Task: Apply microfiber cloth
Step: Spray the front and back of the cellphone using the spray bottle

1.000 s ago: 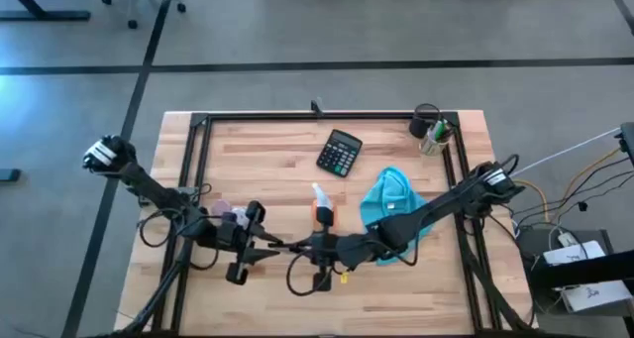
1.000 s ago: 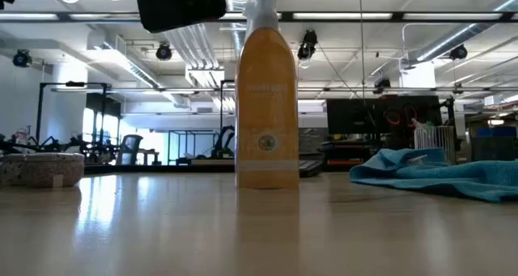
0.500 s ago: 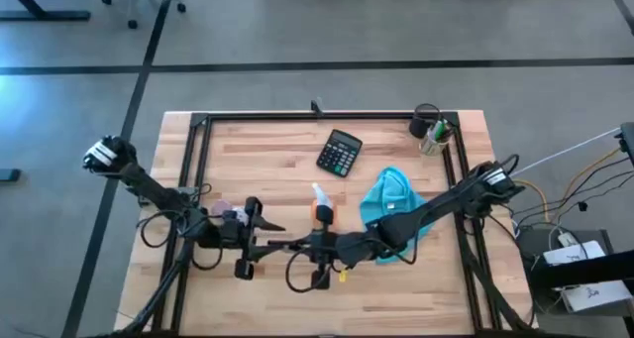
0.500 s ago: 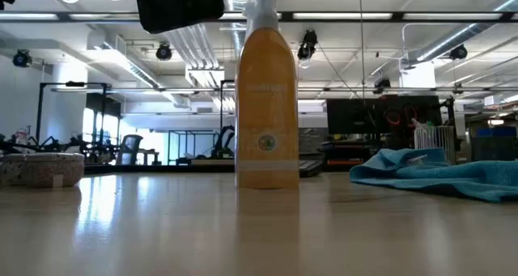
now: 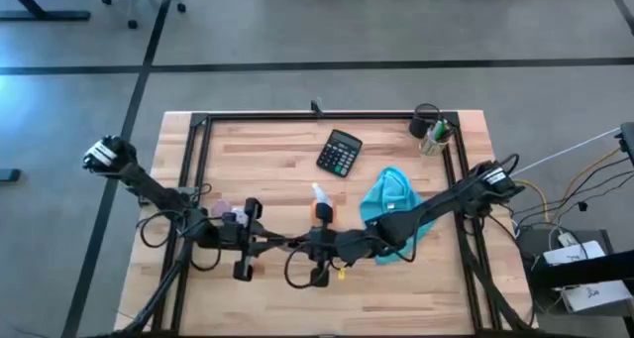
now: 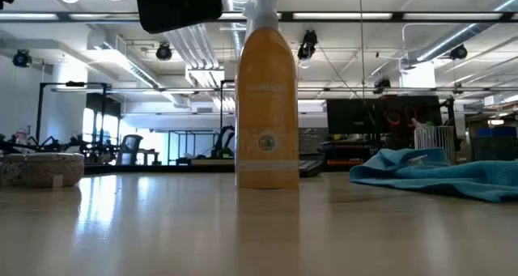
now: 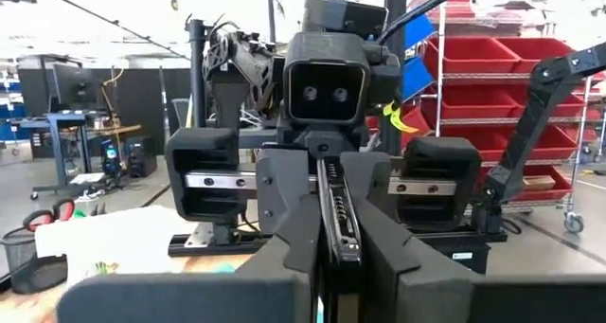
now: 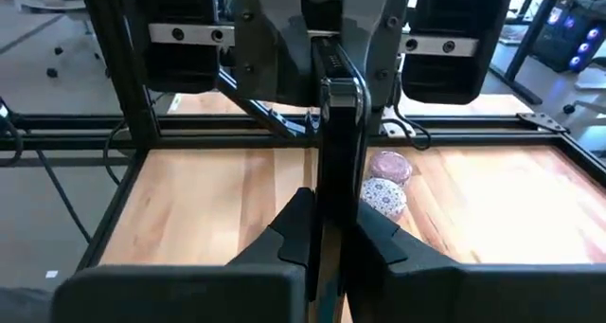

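Left gripper (image 5: pixel 269 244): at the front middle of the tabletop (image 5: pixel 277 160), nose to nose with the other arm; fingers (image 7: pixel 284 252) pressed in on a thin dark slab (image 7: pixel 338 219), seen only edge-on.
Right gripper (image 5: pixel 315 247): reached across from the right side to the same spot; fingers (image 8: pixel 294 230) likewise closed narrow on that slab from the opposite end.
Slab: held off the wood between both arms; too thin in every view to name.
Microfiber cloth (image 5: pixel 394 209): lying rumpled on the right half of the tabletop, partly under the right arm, touched by neither gripper.
Spray bottle (image 5: pixel 322 207): upright just beside the cloth, towards the middle.
Calculator (image 5: pixel 340 153): farther back, apart from the cloth.
Done so far: apparently nothing with the cloth itself; no fold lifted, no surface wiped, judging by how it lies.
Left to do: probably free one gripper, take up the cloth, and bring it to whatever is to be wiped, possibly the slab.
Progress: early, by this reading.
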`<action>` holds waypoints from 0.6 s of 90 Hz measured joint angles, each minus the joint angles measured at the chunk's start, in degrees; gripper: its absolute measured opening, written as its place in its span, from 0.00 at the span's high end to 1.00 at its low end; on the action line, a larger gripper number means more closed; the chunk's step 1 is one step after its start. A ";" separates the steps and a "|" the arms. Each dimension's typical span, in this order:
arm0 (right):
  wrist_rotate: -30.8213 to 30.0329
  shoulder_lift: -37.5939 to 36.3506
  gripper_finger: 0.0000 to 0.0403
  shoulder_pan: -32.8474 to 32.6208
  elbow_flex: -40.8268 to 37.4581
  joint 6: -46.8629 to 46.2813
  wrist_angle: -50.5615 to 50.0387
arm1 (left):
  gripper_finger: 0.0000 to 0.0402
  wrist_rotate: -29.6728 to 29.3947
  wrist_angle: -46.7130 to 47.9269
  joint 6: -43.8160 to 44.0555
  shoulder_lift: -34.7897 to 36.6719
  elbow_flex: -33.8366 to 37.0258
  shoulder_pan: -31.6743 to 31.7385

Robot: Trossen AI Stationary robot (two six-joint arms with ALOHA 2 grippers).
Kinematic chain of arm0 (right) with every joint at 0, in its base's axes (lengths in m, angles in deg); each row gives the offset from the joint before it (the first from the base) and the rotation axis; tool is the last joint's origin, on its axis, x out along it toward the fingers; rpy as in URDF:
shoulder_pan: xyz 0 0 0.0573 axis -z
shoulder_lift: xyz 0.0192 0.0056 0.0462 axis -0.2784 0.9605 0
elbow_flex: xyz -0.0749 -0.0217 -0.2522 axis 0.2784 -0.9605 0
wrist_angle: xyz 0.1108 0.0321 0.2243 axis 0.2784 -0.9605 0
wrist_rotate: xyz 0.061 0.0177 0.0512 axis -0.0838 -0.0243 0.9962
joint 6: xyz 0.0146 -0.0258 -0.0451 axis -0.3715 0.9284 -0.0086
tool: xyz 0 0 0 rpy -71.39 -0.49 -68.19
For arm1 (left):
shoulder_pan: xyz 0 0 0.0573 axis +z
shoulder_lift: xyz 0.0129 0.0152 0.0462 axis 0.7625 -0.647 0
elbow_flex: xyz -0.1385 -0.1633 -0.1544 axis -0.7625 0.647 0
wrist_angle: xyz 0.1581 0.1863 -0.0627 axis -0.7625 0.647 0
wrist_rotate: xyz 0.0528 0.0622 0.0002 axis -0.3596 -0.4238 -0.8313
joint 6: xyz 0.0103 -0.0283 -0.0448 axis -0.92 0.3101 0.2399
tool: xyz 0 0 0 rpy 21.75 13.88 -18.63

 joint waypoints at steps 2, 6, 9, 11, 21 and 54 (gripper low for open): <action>-0.02 -0.13 0.89 0.00 0.00 0.11 -0.33 | 0.96 -0.24 0.08 0.03 0.02 0.00 0.00; 0.02 -0.85 0.84 -0.06 0.00 0.11 -1.97 | 0.97 -0.76 0.22 0.16 0.24 0.18 0.03; 0.00 -1.70 0.80 -0.09 0.00 -0.10 -3.63 | 0.97 -1.00 0.45 0.72 0.57 0.40 0.02; 0.01 -2.60 0.77 -0.10 0.00 -0.28 -5.15 | 0.97 -1.03 0.65 1.01 0.79 0.45 0.00; -0.03 -7.80 0.65 -0.11 0.16 -1.64 -13.17 | 0.97 -2.02 1.75 2.17 2.46 1.17 -0.33; 2.04 -19.32 0.52 5.04 -1.36 2.70 -38.98 | 0.97 -15.67 4.17 5.91 6.66 6.06 3.62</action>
